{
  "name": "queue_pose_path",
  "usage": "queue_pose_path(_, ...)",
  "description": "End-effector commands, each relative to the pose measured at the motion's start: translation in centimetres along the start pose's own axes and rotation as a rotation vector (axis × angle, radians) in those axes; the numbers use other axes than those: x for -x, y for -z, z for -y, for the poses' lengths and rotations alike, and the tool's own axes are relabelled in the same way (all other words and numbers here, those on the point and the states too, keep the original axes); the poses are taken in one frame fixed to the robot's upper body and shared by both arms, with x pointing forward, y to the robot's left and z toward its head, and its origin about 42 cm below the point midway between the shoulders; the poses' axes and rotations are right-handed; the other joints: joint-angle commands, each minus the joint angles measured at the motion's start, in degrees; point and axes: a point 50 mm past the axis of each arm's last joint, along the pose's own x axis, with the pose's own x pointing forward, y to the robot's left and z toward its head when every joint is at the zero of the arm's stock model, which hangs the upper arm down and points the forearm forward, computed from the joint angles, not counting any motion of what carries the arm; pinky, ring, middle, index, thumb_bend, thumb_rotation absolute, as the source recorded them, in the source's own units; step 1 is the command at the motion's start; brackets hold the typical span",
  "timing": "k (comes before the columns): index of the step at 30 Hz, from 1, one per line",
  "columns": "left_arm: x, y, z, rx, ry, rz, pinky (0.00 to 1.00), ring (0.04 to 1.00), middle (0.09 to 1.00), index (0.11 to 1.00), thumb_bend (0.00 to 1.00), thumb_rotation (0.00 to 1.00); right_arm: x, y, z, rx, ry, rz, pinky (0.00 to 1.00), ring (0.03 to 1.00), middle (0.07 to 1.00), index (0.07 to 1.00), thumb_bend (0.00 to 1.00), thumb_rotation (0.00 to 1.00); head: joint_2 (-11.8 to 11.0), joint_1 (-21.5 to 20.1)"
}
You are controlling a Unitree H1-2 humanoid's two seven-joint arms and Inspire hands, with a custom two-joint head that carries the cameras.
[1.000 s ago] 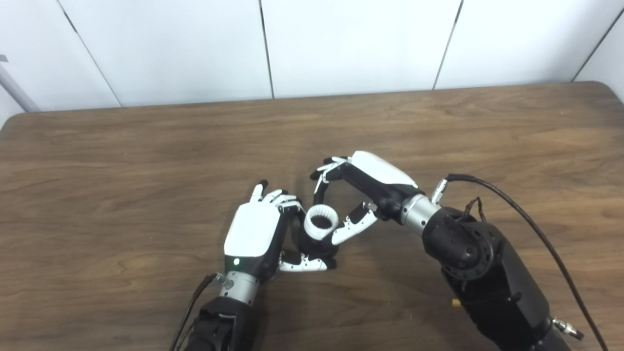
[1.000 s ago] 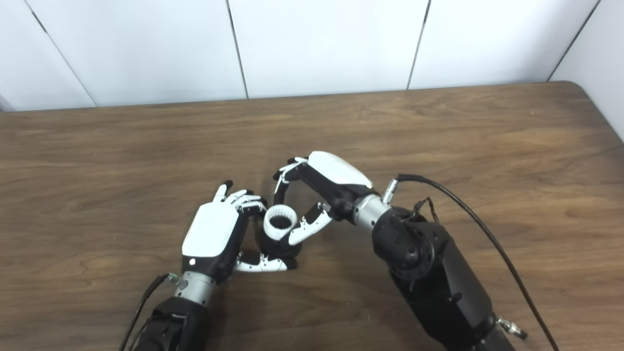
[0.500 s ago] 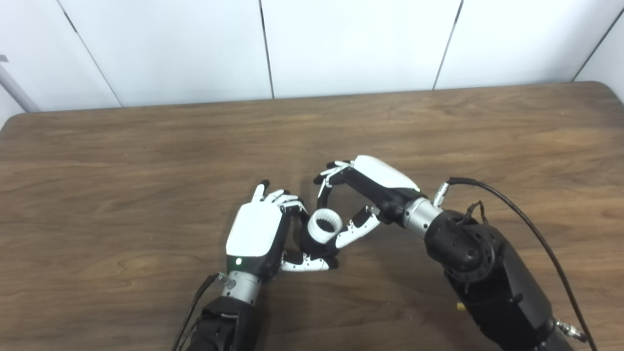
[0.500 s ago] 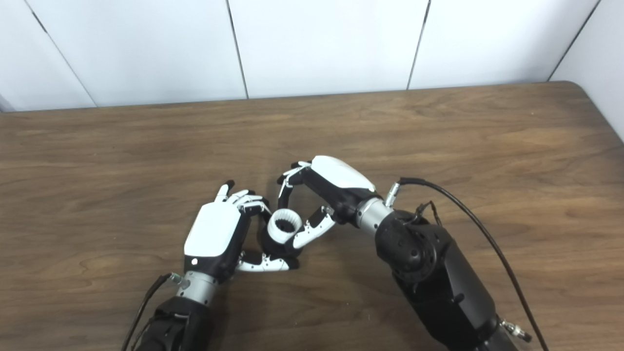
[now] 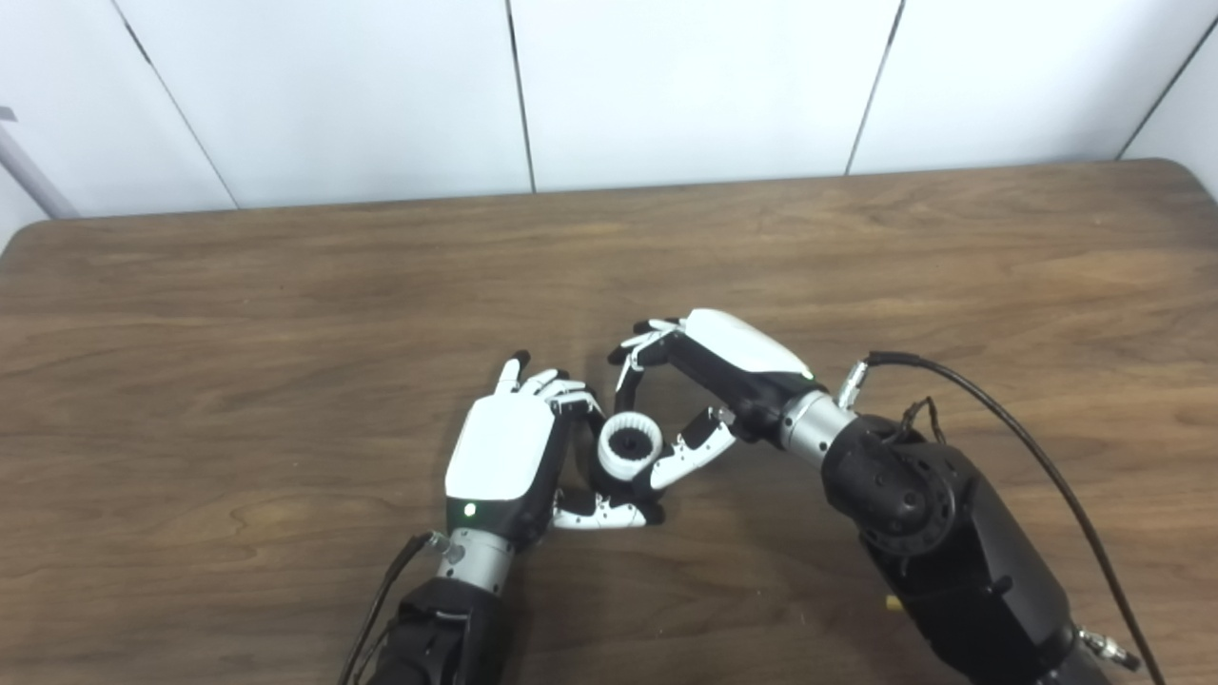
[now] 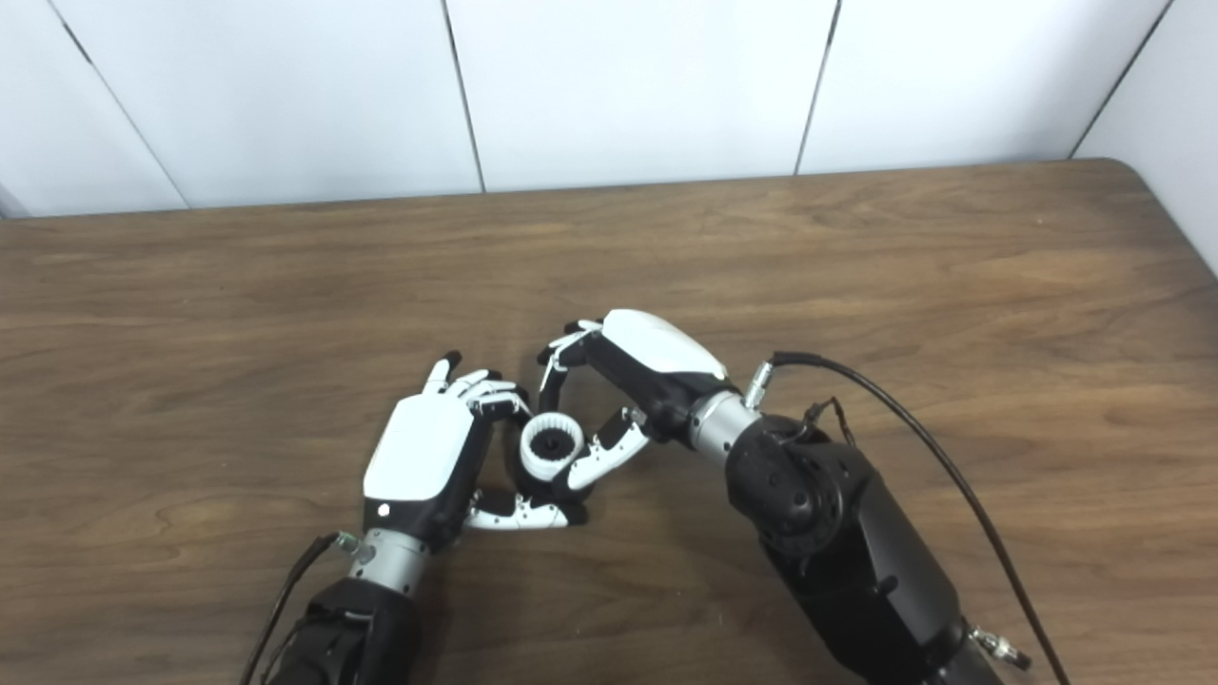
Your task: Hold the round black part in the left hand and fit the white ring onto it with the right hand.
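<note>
My left hand is shut on the round black part, low over the wooden table; its fingers and thumb hide most of the part. The white toothed ring sits on top of the part, and a dark hub shows inside the ring. My right hand reaches in from the right. Its thumb presses the ring's right side and its fingers curl down behind the ring, and the hand is part open around the ring. Both also show in the right eye view: the ring and the right hand.
A black cable loops off my right forearm over the table on the right. A white panelled wall stands behind the table's far edge. Bare wood lies all around the hands.
The white ring has sunk lower onto the black part, and a dark hub now shows inside it. My right hand has shifted slightly down and left with it. The left hand holds still.
</note>
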Motion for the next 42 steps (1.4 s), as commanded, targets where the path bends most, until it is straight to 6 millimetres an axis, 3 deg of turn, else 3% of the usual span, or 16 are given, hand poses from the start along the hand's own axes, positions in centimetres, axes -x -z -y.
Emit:
queue_pose_path(1, -0.2, -0.7, 0.8, 0.003, 0.048, 0.013, 1.00, 0.852, 0.750, 0.485, 0.52, 0.06, -0.2, -1.1, 1.0, 0.032, 0.048, 0.059, 1.00, 0.947, 0.822, 0.484, 0.52, 0.13, 0.02, 0.06)
queue_pose_path(21, -0.5, -1.0, 1.1, 0.005, 0.036, 0.019, 1.00, 0.847, 0.743, 0.485, 0.52, 0.06, -0.2, -0.1, 1.1, 0.052, 0.018, 0.018, 0.97, 0.945, 0.828, 0.491, 0.52, 0.14, -0.36, 0.00)
queue_pose_path(23, -0.5, -1.0, 1.1, 0.004, 0.034, 0.022, 1.00, 0.847, 0.742, 0.485, 0.52, 0.06, -0.2, 0.0, 1.2, 0.055, 0.012, 0.007, 0.96, 0.951, 0.838, 0.598, 0.84, 0.20, -0.47, -0.13)
queue_pose_path(26, -0.5, -1.0, 1.1, -0.001, 0.034, 0.022, 1.00, 0.848, 0.743, 0.485, 0.52, 0.06, -0.2, 0.0, 1.2, 0.054, 0.009, -0.002, 0.96, 0.963, 0.858, 0.644, 0.98, 0.25, -0.55, -0.20)
queue_pose_path(31, -0.5, -1.0, 1.1, -0.001, 0.035, 0.018, 1.00, 0.848, 0.743, 0.485, 0.52, 0.06, -0.2, 0.0, 1.4, 0.062, 0.018, 0.000, 0.97, 0.978, 0.889, 0.694, 1.00, 0.29, -0.54, -0.23)
queue_pose_path(42, -0.5, -0.7, 1.1, -0.010, 0.036, 0.016, 1.00, 0.846, 0.742, 0.485, 0.52, 0.06, 0.1, 0.0, 1.7, 0.065, 0.047, -0.009, 0.97, 0.983, 0.909, 0.736, 1.00, 0.29, -0.79, -0.54)
